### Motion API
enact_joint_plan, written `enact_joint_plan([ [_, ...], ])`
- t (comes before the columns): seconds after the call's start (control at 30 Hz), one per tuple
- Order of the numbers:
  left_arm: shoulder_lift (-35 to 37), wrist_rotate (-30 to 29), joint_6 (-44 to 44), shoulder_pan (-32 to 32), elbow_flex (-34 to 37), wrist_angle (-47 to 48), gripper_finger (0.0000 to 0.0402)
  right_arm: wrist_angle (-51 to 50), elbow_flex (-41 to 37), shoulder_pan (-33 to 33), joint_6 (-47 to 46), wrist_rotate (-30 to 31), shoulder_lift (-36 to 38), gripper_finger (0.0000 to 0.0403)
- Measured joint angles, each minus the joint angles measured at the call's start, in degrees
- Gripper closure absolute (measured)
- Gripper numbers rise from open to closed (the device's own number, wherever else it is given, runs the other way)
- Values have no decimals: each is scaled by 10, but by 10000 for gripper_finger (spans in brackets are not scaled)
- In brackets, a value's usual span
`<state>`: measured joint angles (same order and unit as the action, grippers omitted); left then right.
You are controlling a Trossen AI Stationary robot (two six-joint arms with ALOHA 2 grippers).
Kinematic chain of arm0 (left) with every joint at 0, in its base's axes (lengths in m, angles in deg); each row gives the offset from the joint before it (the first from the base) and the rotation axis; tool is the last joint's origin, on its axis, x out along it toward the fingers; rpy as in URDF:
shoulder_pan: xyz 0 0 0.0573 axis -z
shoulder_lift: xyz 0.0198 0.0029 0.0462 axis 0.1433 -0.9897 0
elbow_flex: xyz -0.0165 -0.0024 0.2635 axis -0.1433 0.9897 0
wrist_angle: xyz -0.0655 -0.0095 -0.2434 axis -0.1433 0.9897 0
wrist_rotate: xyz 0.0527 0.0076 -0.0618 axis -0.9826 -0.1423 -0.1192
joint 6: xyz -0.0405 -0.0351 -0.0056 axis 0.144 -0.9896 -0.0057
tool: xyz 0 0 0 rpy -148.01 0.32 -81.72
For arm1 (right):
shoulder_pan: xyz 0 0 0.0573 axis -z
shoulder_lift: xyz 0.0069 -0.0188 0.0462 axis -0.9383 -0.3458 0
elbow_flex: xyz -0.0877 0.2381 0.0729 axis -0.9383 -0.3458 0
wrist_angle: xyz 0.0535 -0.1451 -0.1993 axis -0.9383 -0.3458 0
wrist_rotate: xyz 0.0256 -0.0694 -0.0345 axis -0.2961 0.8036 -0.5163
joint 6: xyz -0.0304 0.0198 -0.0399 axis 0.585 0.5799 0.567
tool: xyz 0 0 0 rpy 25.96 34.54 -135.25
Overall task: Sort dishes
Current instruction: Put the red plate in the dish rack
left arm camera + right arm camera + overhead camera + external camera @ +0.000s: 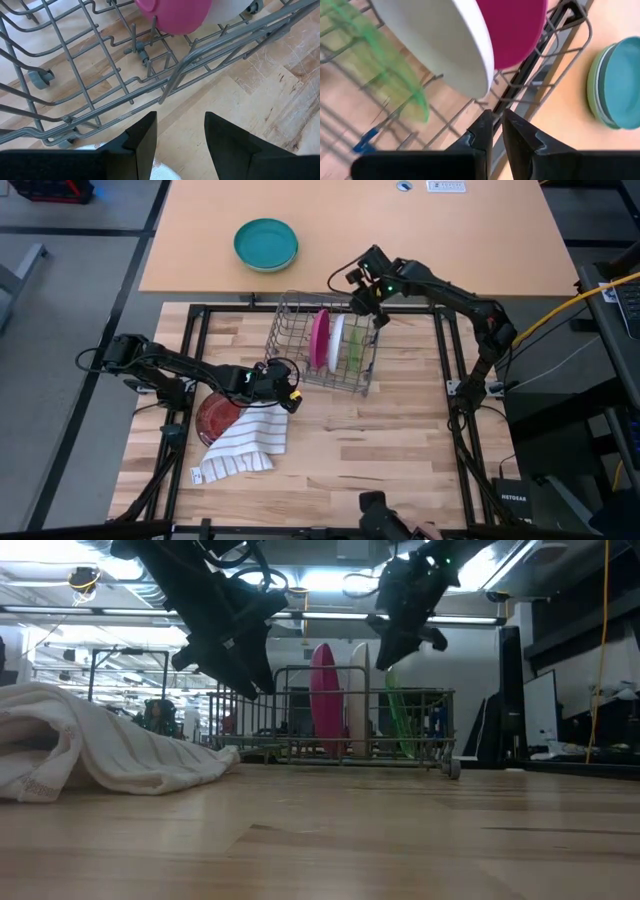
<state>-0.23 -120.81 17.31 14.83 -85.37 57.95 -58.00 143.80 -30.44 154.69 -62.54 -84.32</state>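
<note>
From above, you are looking at a wire rack holding 3 plates on edge: a pink plate, a white plate and a green plate. A dark red plate is lying flat on the surface, partly under a striped cloth. The left end effector is hovering between that plate and the rack; the right end effector is hanging over the rack's far end. A teal bowl is sitting well apart.

At table height, the racked plates are standing upright, thin and rigid-looking; they are probably light, smooth plastic, so expect them to slip.

From the left wrist, the left end effector's fingers are standing spread, holding nothing, just outside the rack wire.

From the right wrist, the right end effector's fingers are sitting nearly pressed together and empty, above the rack's rim.

For the dark red plate, you are likely needing to take it at the exposed rim, away from the cloth, since a flat plate offers no other pinch point.
</note>
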Motion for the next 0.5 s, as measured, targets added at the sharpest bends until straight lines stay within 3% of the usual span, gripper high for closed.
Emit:
enact_joint_plan([
  [0.23, 0, 2, -5, 0, 0, 0, 247, -123, 79, 0, -34, 55, 0, 356],
  [0.5, 36, 57, -3, 0, 0, 42, 247, -249, 139, 0, -121, 90, 1, 356],
])
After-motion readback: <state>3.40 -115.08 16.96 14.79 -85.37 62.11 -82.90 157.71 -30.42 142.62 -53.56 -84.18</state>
